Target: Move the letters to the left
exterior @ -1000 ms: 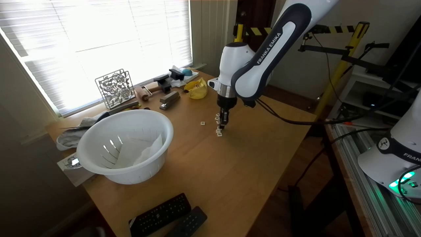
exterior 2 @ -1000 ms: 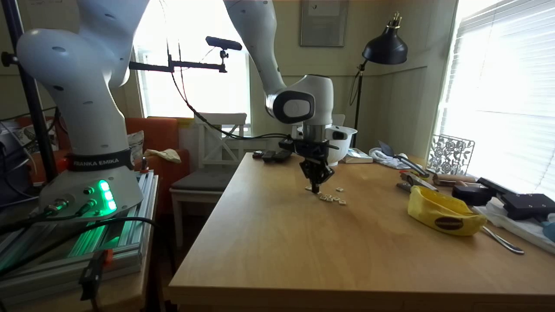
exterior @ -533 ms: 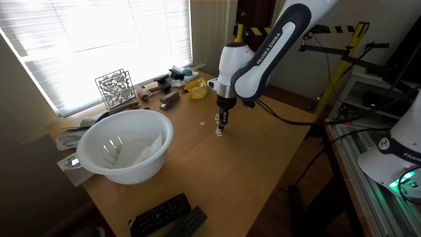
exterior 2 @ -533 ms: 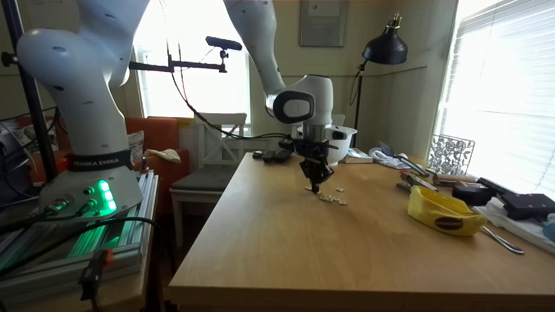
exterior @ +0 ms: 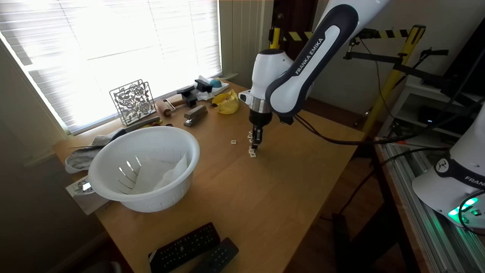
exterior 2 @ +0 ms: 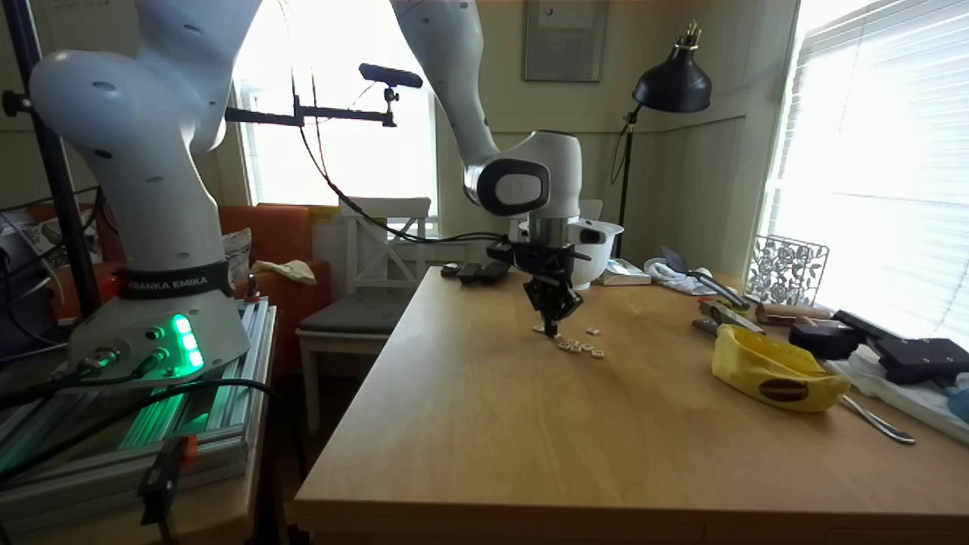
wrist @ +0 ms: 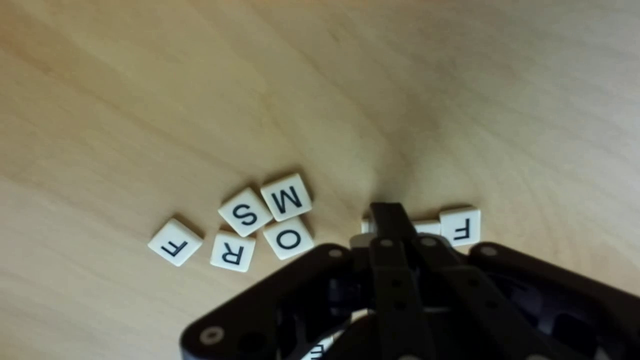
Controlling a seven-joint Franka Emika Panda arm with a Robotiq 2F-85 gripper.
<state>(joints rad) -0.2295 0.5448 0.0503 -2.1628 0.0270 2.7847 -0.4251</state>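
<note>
The letters are small white square tiles lying on the wooden table (exterior: 242,182). In the wrist view, M (wrist: 286,197), S (wrist: 245,212), O (wrist: 288,238) and R (wrist: 233,251) sit close together left of my gripper (wrist: 387,210), with one F tile (wrist: 175,242) farther left. Another F tile (wrist: 460,226) lies to its right. Shut fingers partly cover tiles between, and a further tile (wrist: 318,349) peeks from beneath the gripper body. In both exterior views the fingertips point down at table level among the letters (exterior: 252,153) (exterior 2: 575,347). No tile shows between the fingers.
A white bowl (exterior: 144,165) stands on the table, with black remotes (exterior: 185,244) near a corner. Along the window side are a stapler (exterior: 195,115), a yellow pouch (exterior: 227,102) and a patterned metal holder (exterior: 132,101).
My arm has shifted very slightly to the left in an exterior view. The tiles show no clear movement, and the gripper stays shut.
</note>
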